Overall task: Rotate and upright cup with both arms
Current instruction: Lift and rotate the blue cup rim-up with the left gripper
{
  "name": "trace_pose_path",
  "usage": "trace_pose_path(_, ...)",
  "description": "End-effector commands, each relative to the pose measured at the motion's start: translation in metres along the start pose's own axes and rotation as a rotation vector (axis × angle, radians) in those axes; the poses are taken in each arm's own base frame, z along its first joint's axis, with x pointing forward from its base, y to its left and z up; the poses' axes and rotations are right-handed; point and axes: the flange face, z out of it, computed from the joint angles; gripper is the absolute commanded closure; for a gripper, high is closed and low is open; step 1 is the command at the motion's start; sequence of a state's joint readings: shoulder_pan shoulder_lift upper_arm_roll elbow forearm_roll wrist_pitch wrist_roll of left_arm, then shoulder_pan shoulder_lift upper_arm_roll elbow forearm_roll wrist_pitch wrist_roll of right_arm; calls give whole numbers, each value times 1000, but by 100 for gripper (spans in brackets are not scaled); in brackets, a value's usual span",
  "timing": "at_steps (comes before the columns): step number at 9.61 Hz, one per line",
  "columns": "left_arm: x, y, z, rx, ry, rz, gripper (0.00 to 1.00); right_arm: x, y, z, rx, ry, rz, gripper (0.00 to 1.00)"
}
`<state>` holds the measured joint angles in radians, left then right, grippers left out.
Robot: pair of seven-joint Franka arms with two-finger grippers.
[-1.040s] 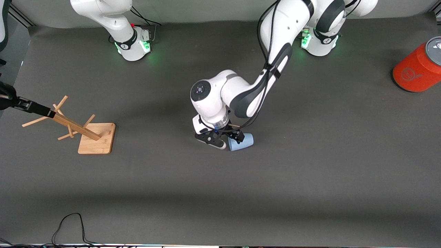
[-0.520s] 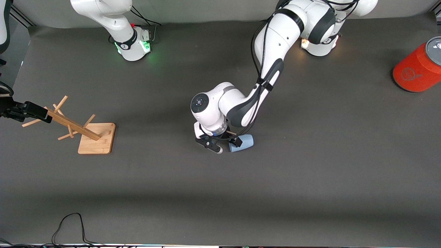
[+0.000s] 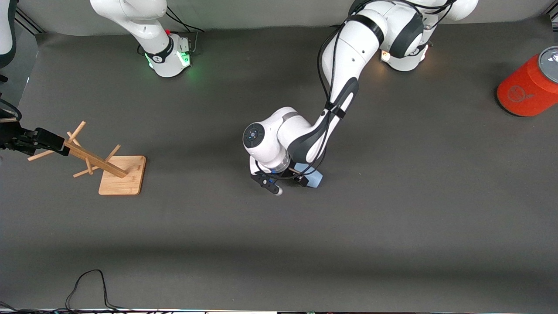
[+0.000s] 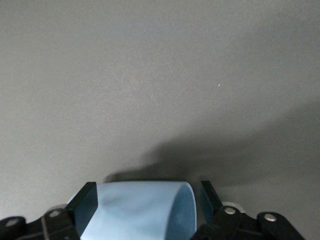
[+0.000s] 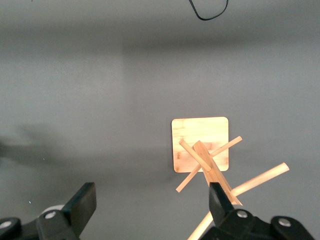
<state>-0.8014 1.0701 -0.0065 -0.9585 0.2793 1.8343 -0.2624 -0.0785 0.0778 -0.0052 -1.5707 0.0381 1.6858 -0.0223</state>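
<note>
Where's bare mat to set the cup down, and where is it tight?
Free: the wide mat strip nearer the front camera than the cup and wooden rack, and the stretch between cup and orange-red cylinder. Tight: around the cup, where the left gripper straddles it, and at the rack, with the right gripper above.

Even dim overhead light, soft shadows on grey table [image 3: 392,218] (green glow at base), front view sharp
</note>
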Motion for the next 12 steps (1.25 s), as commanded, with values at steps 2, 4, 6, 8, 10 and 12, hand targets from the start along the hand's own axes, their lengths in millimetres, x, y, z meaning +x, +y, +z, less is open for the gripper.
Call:
trace_pose_path(2, -3, -4, -2, -31, -61, 1, 39, -6, -15, -6, -31, 13, -53, 0)
trace_pose_path(4, -2, -18, -3, -101, -82, -40, 26, -6, -14, -7, -32, 15, -53, 0)
trace_pose_path(6, -8, -20, 0, -88, -131, -4, 18, -7, -15, -6, -31, 13, -65, 0)
trace_pose_path(8, -17, -30, -9, -68, -192, 61, 9, -6, -16, -6, -31, 13, -74, 0)
trace_pose_path(10, -22, -29, -13, -69, -219, 78, 6, -7, -17, -7, -29, 15, -117, 0)
trace_pose_path(12, -22, -26, -12, -69, -218, 93, 6, -7, -18, -9, -21, 17, -148, 0)
